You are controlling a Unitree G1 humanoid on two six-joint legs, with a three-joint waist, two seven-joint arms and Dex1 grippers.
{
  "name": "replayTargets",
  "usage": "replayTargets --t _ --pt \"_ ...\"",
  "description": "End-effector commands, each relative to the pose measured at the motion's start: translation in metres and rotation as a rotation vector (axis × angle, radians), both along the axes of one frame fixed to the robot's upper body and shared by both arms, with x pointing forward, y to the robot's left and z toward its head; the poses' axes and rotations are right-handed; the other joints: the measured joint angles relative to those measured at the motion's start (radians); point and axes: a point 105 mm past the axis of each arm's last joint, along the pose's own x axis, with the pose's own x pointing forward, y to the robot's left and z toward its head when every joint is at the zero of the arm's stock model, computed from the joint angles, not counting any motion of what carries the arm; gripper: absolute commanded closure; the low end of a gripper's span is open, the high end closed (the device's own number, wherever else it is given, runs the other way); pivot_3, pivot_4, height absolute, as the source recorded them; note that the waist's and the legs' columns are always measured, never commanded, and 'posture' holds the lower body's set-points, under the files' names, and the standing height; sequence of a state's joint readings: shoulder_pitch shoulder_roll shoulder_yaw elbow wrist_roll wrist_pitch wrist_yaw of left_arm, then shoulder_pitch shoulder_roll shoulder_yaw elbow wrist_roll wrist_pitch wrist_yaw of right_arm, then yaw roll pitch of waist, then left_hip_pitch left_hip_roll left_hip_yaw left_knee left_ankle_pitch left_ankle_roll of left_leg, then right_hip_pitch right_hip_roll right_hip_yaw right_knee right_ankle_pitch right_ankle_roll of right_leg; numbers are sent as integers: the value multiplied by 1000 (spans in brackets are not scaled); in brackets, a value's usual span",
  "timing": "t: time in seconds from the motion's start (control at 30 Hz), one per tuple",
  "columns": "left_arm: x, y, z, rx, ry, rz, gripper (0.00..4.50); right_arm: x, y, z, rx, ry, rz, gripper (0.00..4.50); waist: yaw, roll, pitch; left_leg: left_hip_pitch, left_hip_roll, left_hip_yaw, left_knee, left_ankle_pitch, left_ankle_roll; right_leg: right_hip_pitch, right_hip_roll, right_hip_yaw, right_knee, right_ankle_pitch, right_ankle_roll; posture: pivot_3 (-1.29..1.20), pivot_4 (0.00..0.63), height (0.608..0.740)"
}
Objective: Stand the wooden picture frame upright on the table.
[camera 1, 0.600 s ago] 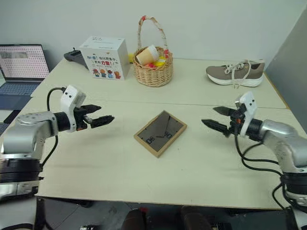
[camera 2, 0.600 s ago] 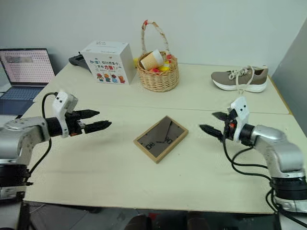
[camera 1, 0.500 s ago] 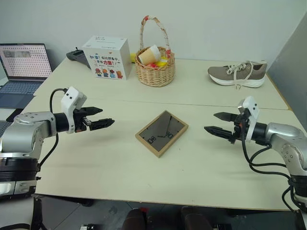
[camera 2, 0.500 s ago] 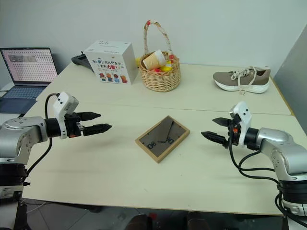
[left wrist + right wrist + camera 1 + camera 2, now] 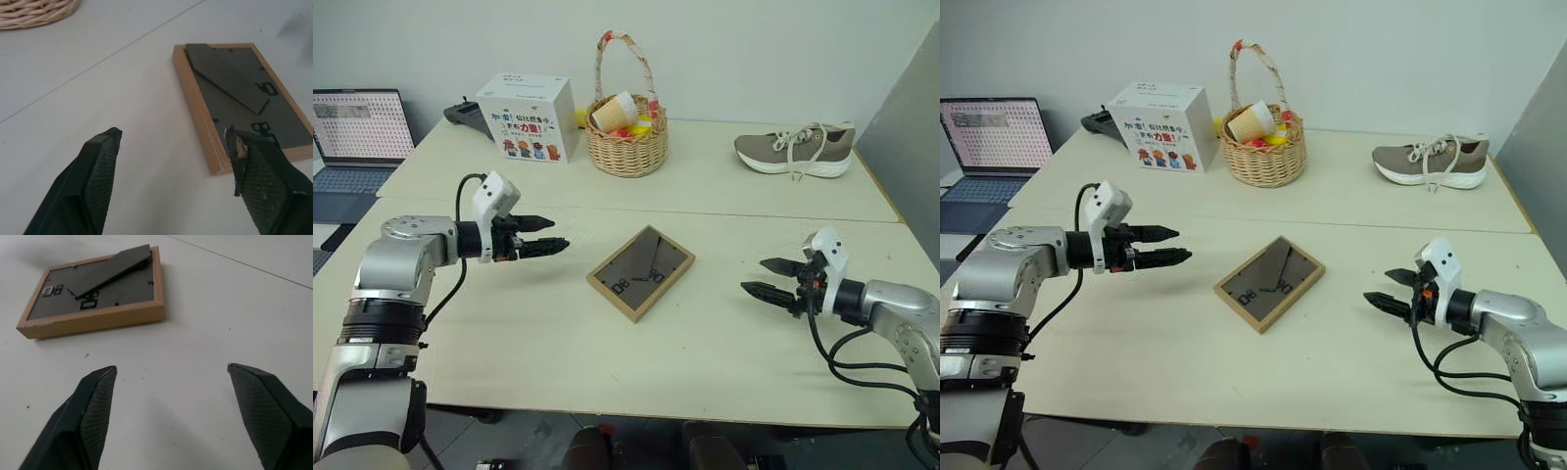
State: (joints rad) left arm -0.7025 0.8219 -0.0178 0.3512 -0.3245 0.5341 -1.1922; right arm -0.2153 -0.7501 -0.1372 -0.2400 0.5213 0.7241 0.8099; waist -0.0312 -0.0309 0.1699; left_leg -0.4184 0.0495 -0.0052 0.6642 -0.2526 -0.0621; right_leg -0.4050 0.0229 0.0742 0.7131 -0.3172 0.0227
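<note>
The wooden picture frame (image 5: 641, 272) lies flat, back side up, near the middle of the nearer beige table (image 5: 558, 333). Its dark panel, black clips and folded triangular stand face upward. My left gripper (image 5: 558, 233) hovers open to the frame's left, pointing at it; in the left wrist view the left gripper (image 5: 172, 132) has the picture frame (image 5: 239, 98) just beyond its fingertips. My right gripper (image 5: 754, 274) hovers open to the frame's right, a hand's width away, with the picture frame (image 5: 98, 289) ahead of the right gripper (image 5: 171, 367). Neither gripper touches the frame.
On the farther table stand a white printed box (image 5: 529, 117), a wicker basket (image 5: 626, 137) with a paper cup, and a grey-brown shoe (image 5: 793, 152). A laptop (image 5: 357, 132) sits off the left edge. A grey panel (image 5: 911, 127) rises at the right.
My left gripper has moved right, closer to the frame. My right gripper has drawn back toward the table's near edge and sunk a little. The frame has not moved.
</note>
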Motion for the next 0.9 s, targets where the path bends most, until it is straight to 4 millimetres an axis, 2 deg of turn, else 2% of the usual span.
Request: replayTargets --t 0.03,0.1,0.23,0.27,0.43,0.53,0.63,0.77,0.9 --pt "12 -8 -2 45 -53 -21 1734 8 -3 6 -19 -64 -92 1597 0 0 0 0 0 0 0 0 0 0 0 0 0 0 0 0 150 740" --pt "17 -13 -9 75 -67 -26 2223 14 1 4 -13 -74 -134 2144 0 0 0 0 0 0 0 0 0 0 0 0 0 0 0 0 150 740" --pt "35 -24 -23 107 -109 6 3101 24 27 0 8 -105 -161 3081 -3 0 0 0 0 -1 0 0 0 0 0 0 0 0 0 0 150 740" --pt "38 -29 -27 108 -114 5 3197 27 33 -2 17 -106 -169 3274 -3 0 0 0 0 -1 0 0 0 0 0 0 0 0 0 0 150 740" --pt "43 -48 -41 109 -115 -28 4405 37 59 -15 10 -91 -185 4500 -1 0 0 -1 -1 -2 0 0 0 0 0 -1 0 0 0 0 150 740" --pt "44 -52 -50 117 -101 -24 4484 41 71 -21 -2 -84 -188 4500 0 0 0 -1 -1 -3 0 0 0 0 0 -2 0 0 0 0 150 740" --pt "37 -62 -70 138 -57 -53 4484 44 96 -23 16 -66 -138 4500 -3 0 0 -1 -1 -3 0 0 0 0 0 -2 0 0 0 0 150 740" --pt "28 -72 -75 120 -29 -99 4484 50 115 -18 29 -79 -82 4500 -2 0 0 -1 -1 -5 0 0 0 0 0 -3 1 0 0 0 150 740" --pt "1 -79 -79 131 -4 -175 4484 63 125 -10 44 -106 -62 4500 -7 1 -1 -1 -1 -9 0 0 0 0 -1 -2 1 0 0 0 150 740"
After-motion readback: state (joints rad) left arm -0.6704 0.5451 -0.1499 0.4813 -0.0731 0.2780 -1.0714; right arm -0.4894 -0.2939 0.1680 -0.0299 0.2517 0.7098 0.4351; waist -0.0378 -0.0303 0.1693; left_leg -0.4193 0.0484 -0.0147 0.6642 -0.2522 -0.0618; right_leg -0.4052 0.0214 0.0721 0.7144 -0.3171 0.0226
